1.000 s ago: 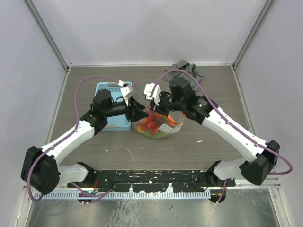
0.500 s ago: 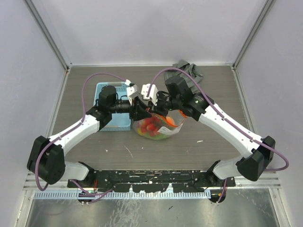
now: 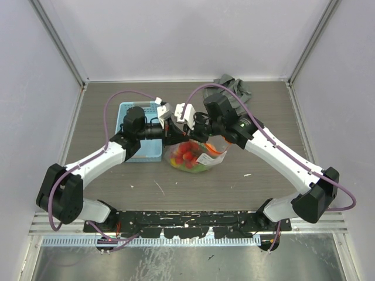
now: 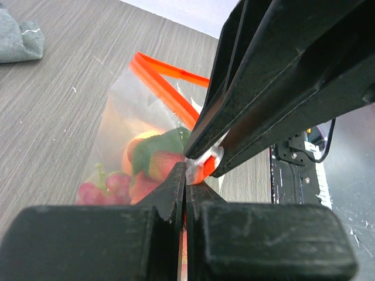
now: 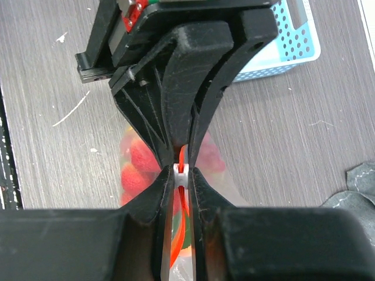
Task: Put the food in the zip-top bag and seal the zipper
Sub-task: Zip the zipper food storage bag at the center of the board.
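Note:
The zip-top bag (image 3: 199, 161) lies mid-table with the food (image 3: 186, 155) inside: red strawberries (image 5: 132, 161), purple grapes (image 4: 108, 187) and an orange peach (image 4: 136, 147). Its red-orange zipper (image 4: 167, 88) runs up to where both grippers meet above the bag's mouth. My left gripper (image 4: 186, 174) is shut, pinching the zipper strip at the bag's edge. My right gripper (image 5: 181, 175) is shut on the white slider (image 5: 181, 174) of the zipper, tip to tip with the left fingers (image 5: 167, 117). From above, the two grippers (image 3: 183, 133) hide the bag's top edge.
A light blue plastic basket (image 3: 146, 153) stands just left of the bag, under the left arm. A grey cloth (image 3: 234, 88) lies at the back right of the table. Grey walls close in the table's sides and back.
My left gripper has moved right to the bag's mouth and shut on the zipper strip. The right gripper has kept its hold and shifted only slightly.

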Robot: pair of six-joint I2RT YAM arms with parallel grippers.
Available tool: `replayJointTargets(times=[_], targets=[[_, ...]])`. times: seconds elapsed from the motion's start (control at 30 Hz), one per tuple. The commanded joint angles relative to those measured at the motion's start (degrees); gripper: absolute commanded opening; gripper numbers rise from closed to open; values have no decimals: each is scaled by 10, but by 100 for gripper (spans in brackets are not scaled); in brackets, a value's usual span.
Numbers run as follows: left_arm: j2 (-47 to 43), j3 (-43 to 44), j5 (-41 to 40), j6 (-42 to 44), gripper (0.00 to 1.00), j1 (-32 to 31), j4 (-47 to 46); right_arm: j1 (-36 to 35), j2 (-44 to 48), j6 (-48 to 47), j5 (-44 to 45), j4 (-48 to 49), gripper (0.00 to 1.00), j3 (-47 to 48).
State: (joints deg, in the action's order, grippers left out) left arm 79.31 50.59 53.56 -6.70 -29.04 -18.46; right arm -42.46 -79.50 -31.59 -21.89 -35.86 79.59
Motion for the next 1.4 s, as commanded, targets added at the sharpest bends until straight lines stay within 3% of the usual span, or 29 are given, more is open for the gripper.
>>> replayJointTargets(times=[0.0, 0.2, 0.7, 1.37], targets=[[-14, -32, -38, -77, 0, 1, -158, 2, 21, 0, 43, -2, 4, 0], [-18, -62, -67, -144, 0, 1, -244, 6, 24, 8, 97, -27, 4, -7], [-36, -91, -130, -145, 0, 6, -243, 14, 27, 24, 120, -44, 3, -27], [-21, -117, -140, -179, 0, 57, -267, 48, 65, 83, 141, -56, 1, -49]])
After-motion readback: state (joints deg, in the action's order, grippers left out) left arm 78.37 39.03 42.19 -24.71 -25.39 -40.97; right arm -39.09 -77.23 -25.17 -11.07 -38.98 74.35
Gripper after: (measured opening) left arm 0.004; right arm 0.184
